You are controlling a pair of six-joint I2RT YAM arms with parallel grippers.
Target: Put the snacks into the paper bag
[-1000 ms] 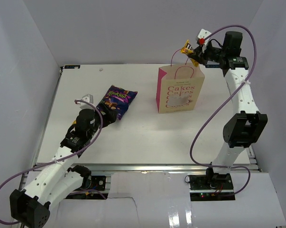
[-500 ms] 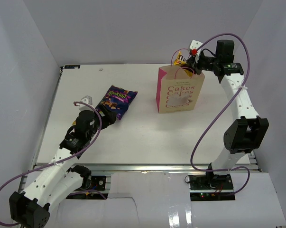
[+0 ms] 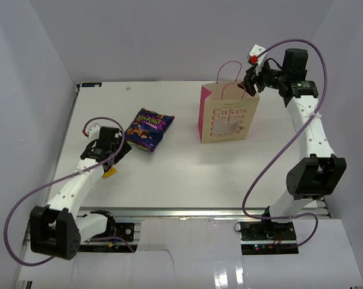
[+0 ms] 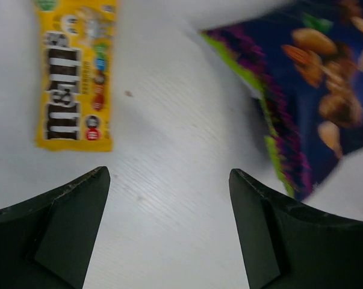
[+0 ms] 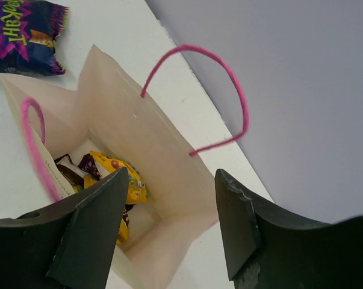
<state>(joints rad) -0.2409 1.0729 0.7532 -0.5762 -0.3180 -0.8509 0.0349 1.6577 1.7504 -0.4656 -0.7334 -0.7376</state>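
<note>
Moved: within the last second the right gripper (image 5: 169, 176) has let go of the yellow packet it held over the paper bag (image 3: 229, 117). The left arm has swung back and left, away from the purple-blue bag (image 3: 148, 129).
Right gripper: jaws spread wide and empty, hovering above the paper bag's open mouth, close to its pink handles (image 5: 229, 90).
Inside the paper bag: bagged yellow packets (image 5: 109, 164) and dark brown packets (image 5: 68, 171) lie at the bottom.
Left gripper (image 4: 168, 176): jaws apart with nothing between them, low over the table (image 3: 187, 162).
On the table: a loose yellow packet (image 4: 73, 78) lies flat just ahead of the left finger. The purple-blue bag lies flat nearby on the other side and touches neither the gripper nor the loose yellow packet.
</note>
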